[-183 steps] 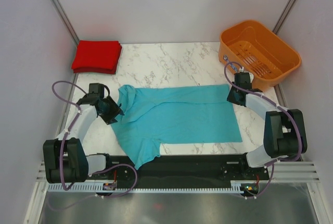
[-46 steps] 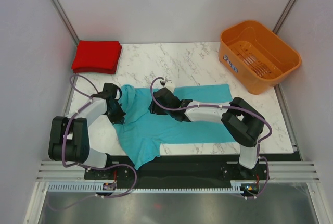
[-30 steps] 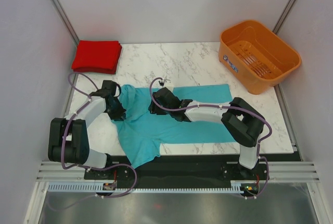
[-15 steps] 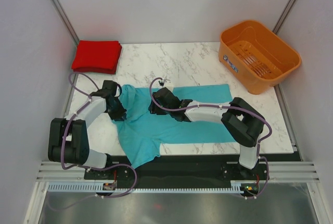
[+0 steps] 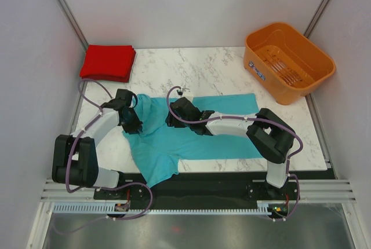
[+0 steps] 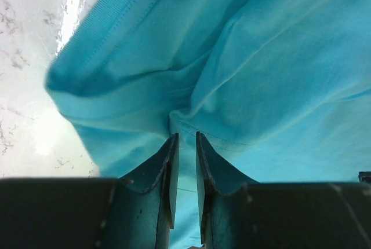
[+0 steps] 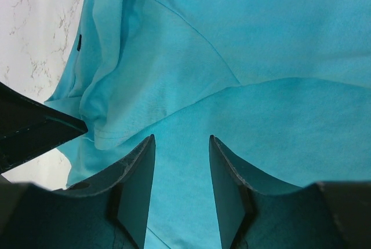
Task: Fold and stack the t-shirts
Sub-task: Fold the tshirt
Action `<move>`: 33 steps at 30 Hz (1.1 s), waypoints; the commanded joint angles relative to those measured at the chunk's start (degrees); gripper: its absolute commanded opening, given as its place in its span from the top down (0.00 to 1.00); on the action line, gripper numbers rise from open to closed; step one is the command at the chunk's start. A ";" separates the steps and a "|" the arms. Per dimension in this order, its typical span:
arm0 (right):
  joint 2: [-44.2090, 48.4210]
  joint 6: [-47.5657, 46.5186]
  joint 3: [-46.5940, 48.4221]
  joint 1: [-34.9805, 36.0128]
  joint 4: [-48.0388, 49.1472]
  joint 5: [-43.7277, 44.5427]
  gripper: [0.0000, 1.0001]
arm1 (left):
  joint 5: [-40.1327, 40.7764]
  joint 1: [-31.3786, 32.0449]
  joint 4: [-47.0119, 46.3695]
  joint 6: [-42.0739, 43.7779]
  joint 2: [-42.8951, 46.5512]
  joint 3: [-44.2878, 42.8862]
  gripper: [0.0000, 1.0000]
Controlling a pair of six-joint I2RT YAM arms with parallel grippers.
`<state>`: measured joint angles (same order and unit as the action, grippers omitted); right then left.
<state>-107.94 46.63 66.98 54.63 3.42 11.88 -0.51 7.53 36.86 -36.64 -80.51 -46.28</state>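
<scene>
The teal-blue t-shirt lies spread across the marble table, collar to the left, one sleeve hanging over the near edge. My left gripper is at its left edge, below the collar. In the left wrist view the gripper is nearly closed, with a hemmed fold of the shirt drawn in at the tips. My right gripper hovers just above the shirt right of the collar. It is open over flat cloth. The red t-shirt lies folded at the back left corner.
An orange slotted basket stands at the back right, off the shirt. Bare marble lies behind the shirt, between the red shirt and the basket. Grey walls close in both sides. My left finger shows in the right wrist view.
The right arm has swung from the shirt's far right corner to its middle left. The left gripper has edged slightly back and right along the shirt's left edge.
</scene>
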 commanded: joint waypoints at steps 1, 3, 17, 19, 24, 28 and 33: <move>-0.34 -0.66 0.87 0.04 1.15 0.16 0.50 | 0.34 0.29 0.67 -1.59 2.11 -1.97 0.75; -0.34 -0.66 0.96 0.04 1.15 0.16 0.50 | 1.73 0.38 1.02 -1.50 2.02 -1.97 0.75; -0.08 -0.58 0.52 0.12 1.15 0.51 0.50 | 5.61 0.56 1.28 -1.33 1.06 -0.74 0.75; -0.08 -0.66 0.43 0.04 1.15 0.60 0.50 | 5.44 0.56 1.19 -1.06 0.18 -0.74 0.76; -0.34 -0.49 0.52 0.04 1.15 0.60 0.50 | 4.91 0.56 0.84 -1.06 -0.44 -0.48 0.76; -0.60 -0.40 0.61 0.04 1.24 0.43 0.50 | 5.79 0.64 0.76 -0.97 -0.88 -0.21 0.76; -0.17 -0.40 0.43 0.04 1.24 0.60 0.50 | 6.66 0.56 0.76 -1.32 -1.49 0.23 0.73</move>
<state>-107.94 46.50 66.98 54.63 3.42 11.90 4.03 7.90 37.65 -36.64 -81.23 -46.33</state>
